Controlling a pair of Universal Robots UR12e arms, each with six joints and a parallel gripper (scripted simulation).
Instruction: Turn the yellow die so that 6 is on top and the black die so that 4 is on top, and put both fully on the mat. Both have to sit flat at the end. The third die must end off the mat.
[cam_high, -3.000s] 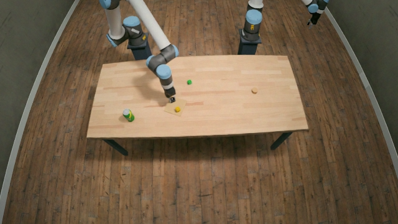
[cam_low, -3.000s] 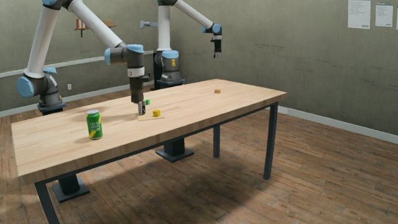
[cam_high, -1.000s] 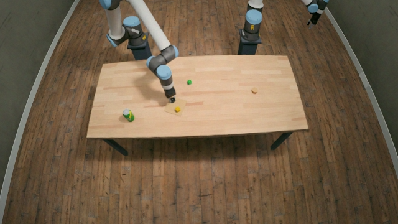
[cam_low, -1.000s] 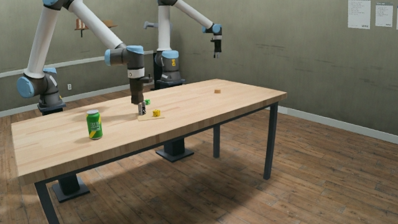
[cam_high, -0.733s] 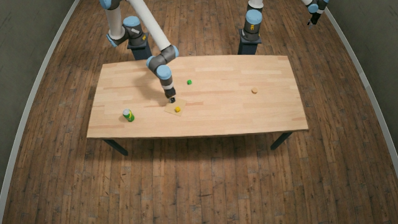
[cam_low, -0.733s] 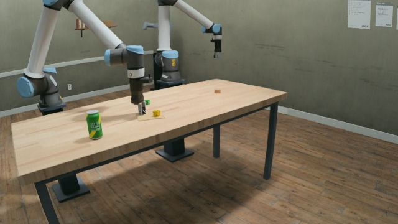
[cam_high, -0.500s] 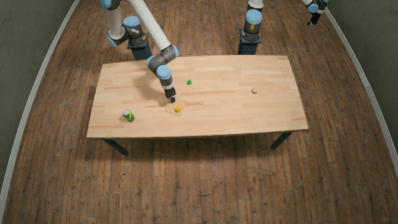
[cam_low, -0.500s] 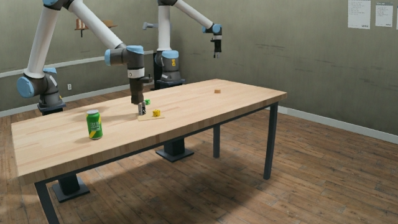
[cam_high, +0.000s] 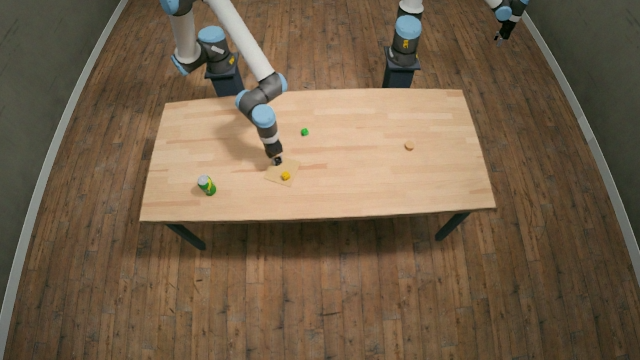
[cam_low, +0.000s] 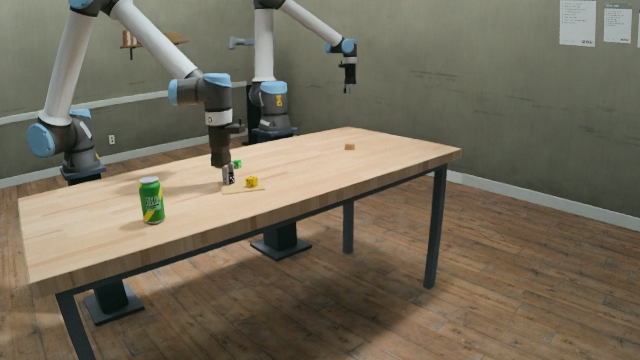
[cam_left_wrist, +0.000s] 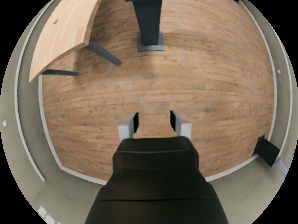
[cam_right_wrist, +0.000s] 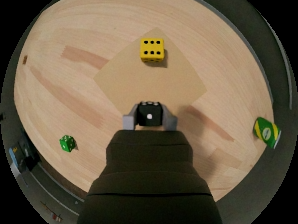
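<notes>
The yellow die (cam_high: 285, 176) (cam_low: 251, 182) (cam_right_wrist: 152, 49) sits flat on the tan mat (cam_high: 272, 175) (cam_low: 242, 190) (cam_right_wrist: 125, 75), six pips on top. My right gripper (cam_high: 277, 160) (cam_low: 228, 176) (cam_right_wrist: 149, 110) is shut on the black die (cam_low: 231, 178) (cam_right_wrist: 155, 120), low at the mat's corner. One white pip faces the right wrist camera; whether the die touches anything below is unclear. The green die (cam_high: 304, 132) (cam_low: 237, 164) (cam_right_wrist: 67, 143) lies on the table off the mat. My left gripper (cam_high: 498, 38) (cam_low: 348, 89) (cam_left_wrist: 154, 117) is open and empty, far from the table.
A green can (cam_high: 207, 185) (cam_low: 152, 200) (cam_right_wrist: 266, 132) stands on the table, on the far side of the mat from the small wooden disc (cam_high: 409, 146) (cam_low: 349, 147) (cam_right_wrist: 25, 60). The table (cam_high: 360, 175) (cam_low: 310, 170) extends around the mat.
</notes>
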